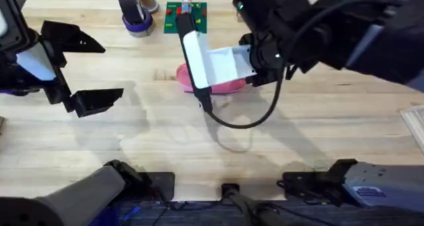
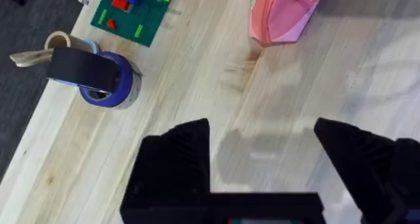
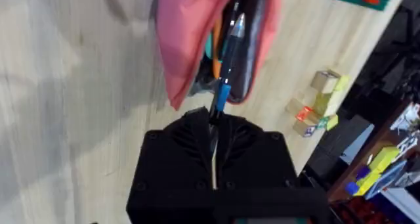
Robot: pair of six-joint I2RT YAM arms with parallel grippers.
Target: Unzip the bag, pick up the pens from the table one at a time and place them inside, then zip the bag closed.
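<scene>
- Where the tabletop (image 1: 278, 146) runs pale and planked, the bag (image 1: 222, 85), a pink fabric pouch, lies on it toward the far side, partly covered in the overhead view by the right arm.
- Bag, right wrist view (image 3: 190, 40): mouth gaping, dark lining visible, with teal and orange items inside; what they are cannot be told.
- Pen (image 3: 226, 66): slim and dark with a blue section near the jaws, its far end reaching into the open mouth of the bag.
- Right gripper (image 3: 213, 122): jaws pressed together on the near end of the pen, just at the bag's opening; in the overhead view the gripper (image 1: 262, 57) sits over the bag's right end.
- Left gripper (image 1: 89, 70): well to the left of the bag, above bare tabletop, jaws spread wide with nothing between them; the left wrist view (image 2: 262, 145) shows plain wood in the gap and the bag (image 2: 282, 14) farther off.
- Tape rolls (image 1: 138, 14): dark and purple, stacked, beyond and left of the bag.
- Green board (image 1: 185, 14): with small red and coloured pieces, just beyond the bag, beside the tape rolls.
- Small blocks (image 3: 315, 102): tan, orange and yellow, near the bag's end in the right wrist view.
</scene>
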